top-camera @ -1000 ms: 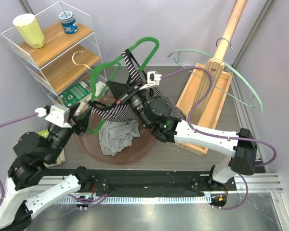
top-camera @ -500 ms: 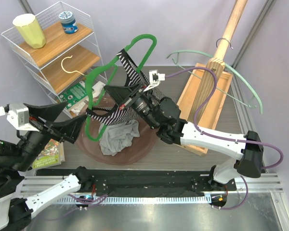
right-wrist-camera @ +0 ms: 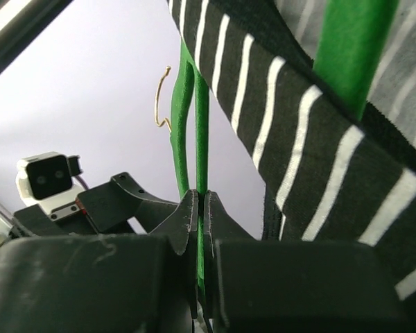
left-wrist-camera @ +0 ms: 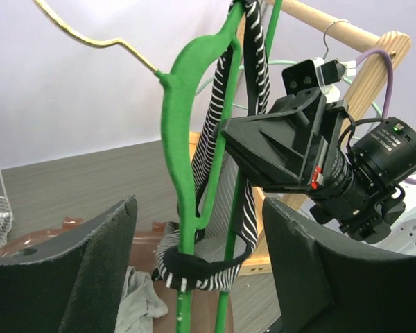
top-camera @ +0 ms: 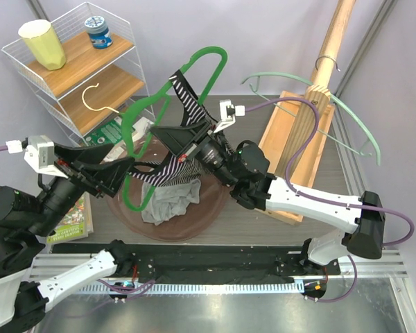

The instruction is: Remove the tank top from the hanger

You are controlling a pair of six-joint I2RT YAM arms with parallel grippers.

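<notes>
While the right hand (right-wrist-camera: pixel 197 215) is pinched shut on the thin bar of the green hanger (left-wrist-camera: pixel 184 118), holding it up off the desk (top-camera: pixel 239 229), the left hand (left-wrist-camera: pixel 197 229) stands wide open with nothing in it, and its two padded fingers (left-wrist-camera: pixel 90 263) frame the hanger from either side without touching it. Seen from that open hand, the hanger stands on end straight ahead. Its long axis runs top to bottom through the gap, and its wire hook points up and away to the left. The striped tank top (left-wrist-camera: pixel 201 267) is not off yet: one strap climbs along the hanger to its top, and the other is wound in a loop round the lower bars, just ahead of the left fingertips and low between them. That loop looks like the thing to take, and the left hand is plainly the nearer and the only free one; pulling it down along the hanger's length, away from the right hand's grip above, would probably slip it off. Beneath the hands lie a brown round tray (top-camera: pixel 208 208) and a heap of grey cloth (top-camera: pixel 166 198), so there is soft ground to drop onto. Room is tight beyond the right hand, where a wooden stand (top-camera: pixel 295 146) rises.
</notes>
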